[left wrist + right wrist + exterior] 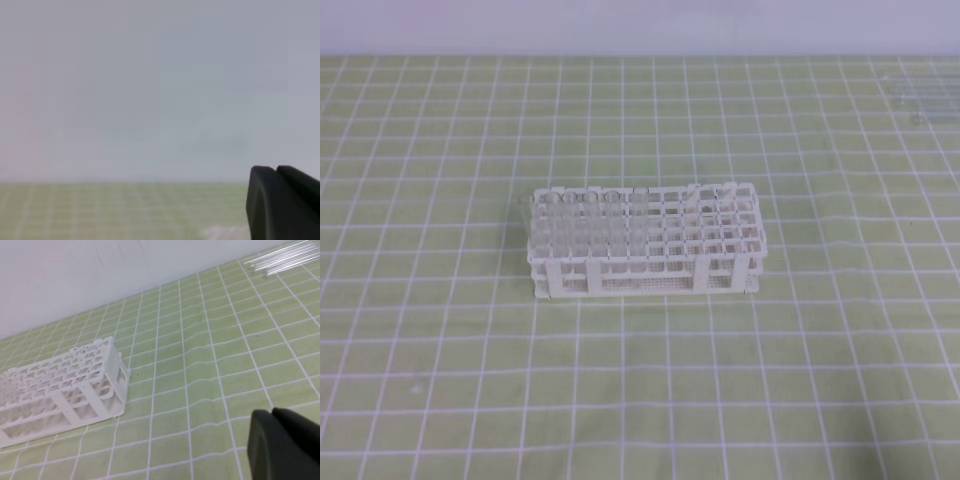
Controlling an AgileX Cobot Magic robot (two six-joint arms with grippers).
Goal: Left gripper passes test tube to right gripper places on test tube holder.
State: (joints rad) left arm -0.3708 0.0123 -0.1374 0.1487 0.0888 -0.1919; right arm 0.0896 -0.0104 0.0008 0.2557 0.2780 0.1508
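White test tube holder (pixel 645 240), clear tubes (pixel 925 95) at frame edge, blurred.

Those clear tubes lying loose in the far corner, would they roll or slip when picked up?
The loose tubes look round and smooth, so they would probably roll on the flat checked cloth. Their glossy clear surface suggests a slippery grip. They look thin-walled, so likely fragile if squeezed hard.
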